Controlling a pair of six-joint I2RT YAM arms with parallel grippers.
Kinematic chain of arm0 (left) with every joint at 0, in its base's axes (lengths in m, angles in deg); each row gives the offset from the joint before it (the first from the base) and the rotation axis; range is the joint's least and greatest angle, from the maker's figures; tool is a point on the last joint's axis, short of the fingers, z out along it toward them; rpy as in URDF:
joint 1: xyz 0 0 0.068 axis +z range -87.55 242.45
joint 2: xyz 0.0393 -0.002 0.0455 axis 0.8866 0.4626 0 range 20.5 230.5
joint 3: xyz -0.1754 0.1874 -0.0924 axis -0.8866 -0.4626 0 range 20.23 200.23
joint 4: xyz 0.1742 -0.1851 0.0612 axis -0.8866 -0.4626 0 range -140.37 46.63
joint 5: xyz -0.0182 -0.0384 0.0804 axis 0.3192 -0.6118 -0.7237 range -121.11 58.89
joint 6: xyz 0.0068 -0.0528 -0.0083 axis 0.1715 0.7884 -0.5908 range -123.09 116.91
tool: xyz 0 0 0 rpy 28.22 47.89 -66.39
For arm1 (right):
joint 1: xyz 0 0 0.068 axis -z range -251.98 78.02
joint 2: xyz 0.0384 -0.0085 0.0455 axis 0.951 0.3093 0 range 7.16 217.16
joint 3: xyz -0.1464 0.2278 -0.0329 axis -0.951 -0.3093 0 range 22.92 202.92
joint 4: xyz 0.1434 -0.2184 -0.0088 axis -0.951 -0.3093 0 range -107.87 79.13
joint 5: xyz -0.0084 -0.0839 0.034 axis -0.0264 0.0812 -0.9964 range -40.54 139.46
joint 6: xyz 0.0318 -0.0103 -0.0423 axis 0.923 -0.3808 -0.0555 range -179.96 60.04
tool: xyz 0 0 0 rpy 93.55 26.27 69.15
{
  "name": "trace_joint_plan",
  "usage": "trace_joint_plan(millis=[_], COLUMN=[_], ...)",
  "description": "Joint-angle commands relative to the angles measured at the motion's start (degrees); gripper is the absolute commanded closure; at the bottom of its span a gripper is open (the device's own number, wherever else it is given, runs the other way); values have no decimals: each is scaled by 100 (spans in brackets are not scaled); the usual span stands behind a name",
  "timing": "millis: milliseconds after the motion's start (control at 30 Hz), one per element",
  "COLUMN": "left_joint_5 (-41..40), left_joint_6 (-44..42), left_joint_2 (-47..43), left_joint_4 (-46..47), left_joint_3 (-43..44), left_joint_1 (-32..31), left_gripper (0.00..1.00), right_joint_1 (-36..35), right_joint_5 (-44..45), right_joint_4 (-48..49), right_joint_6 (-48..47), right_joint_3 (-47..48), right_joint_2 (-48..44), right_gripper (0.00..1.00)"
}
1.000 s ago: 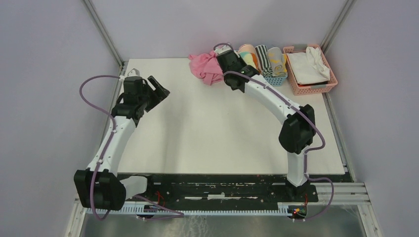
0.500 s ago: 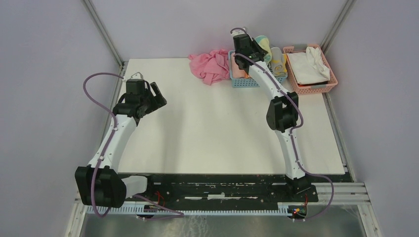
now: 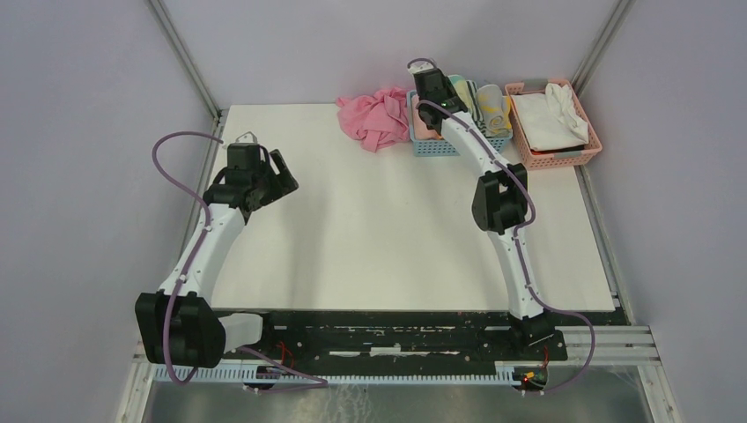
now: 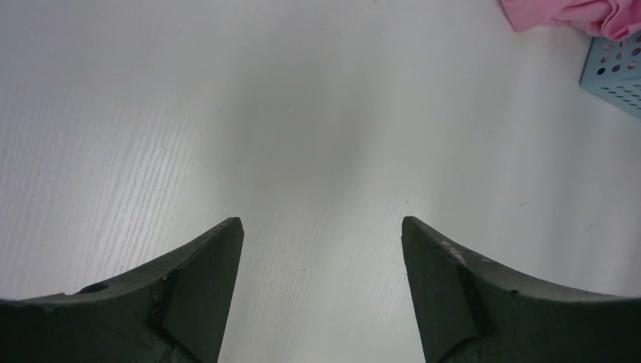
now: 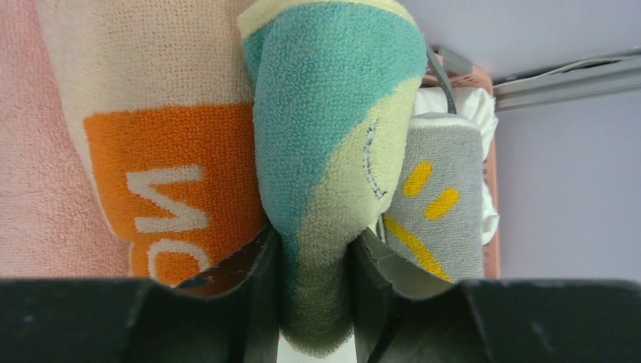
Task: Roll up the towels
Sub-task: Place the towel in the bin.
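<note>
Right wrist view: right pincer (image 5: 316,280) clamped on teal-and-yellow towel (image 5: 332,113); orange-print roll (image 5: 166,166) at pincer's left, grey towel (image 5: 442,189) at its right. Judgement: move straight with a firm grip and avoid dragging the neighbours. Left pincer (image 4: 319,222) apart.

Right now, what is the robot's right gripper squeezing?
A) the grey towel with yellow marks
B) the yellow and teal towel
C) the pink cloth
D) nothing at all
B: in the right wrist view, the right gripper pinches the yellow and teal towel between its two fingers, while the grey towel with yellow marks sits just beside it, ungripped.
</note>
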Motion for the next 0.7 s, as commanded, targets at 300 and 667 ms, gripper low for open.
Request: trace_joint_plan(millis=[300,667], left_joint_5=[137,232], left_joint_6=[-259,-253], left_joint_2=[-152,-216], left_joint_4=[134,159], left_joint_3=[-96,-124], left_joint_1=[87,155], left_gripper=[16,16], right_joint_1=[323,323], right_joint_5=[-1190,-1363], right_joint_4=[-486,-322], right_joint_6=[1170,1157], right_joint_3=[-203,-410], right_joint_2=[-530,-1061], right_gripper=[44,30])
